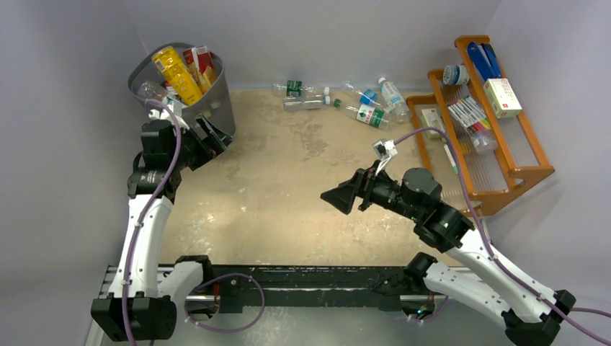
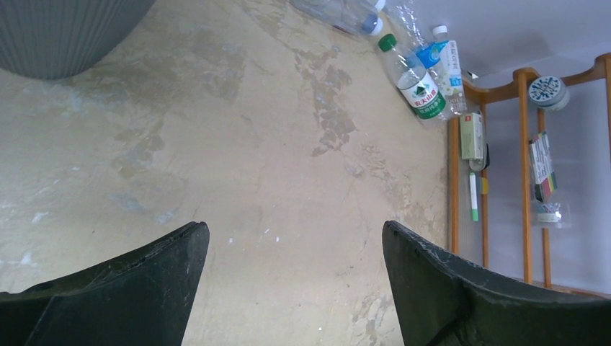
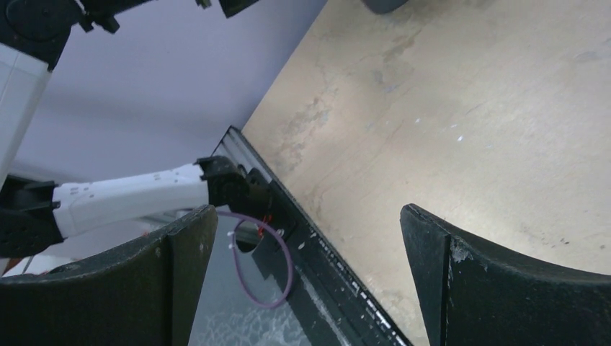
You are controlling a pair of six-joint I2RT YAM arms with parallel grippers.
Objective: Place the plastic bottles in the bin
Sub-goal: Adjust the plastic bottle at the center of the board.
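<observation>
The dark grey bin [image 1: 220,101] stands at the far left and holds yellow packaging [image 1: 177,74], red and orange packets and a clear bottle. Its ribbed wall shows in the left wrist view [image 2: 58,32]. Several clear bottles [image 1: 339,97] lie along the back wall, one with a green label [image 1: 369,114], one with a blue label [image 1: 393,94]; they also show in the left wrist view [image 2: 418,83]. My left gripper [image 1: 216,137] is open and empty just in front of the bin [image 2: 295,245]. My right gripper [image 1: 339,196] is open and empty over the table's middle [image 3: 308,231], pointing left.
An orange wooden rack [image 1: 504,166] with boxes, pens and a tape roll stands at the right; it also shows in the left wrist view [image 2: 526,180]. The black rail [image 1: 302,277] runs along the near edge. Grey walls close the left, back and right.
</observation>
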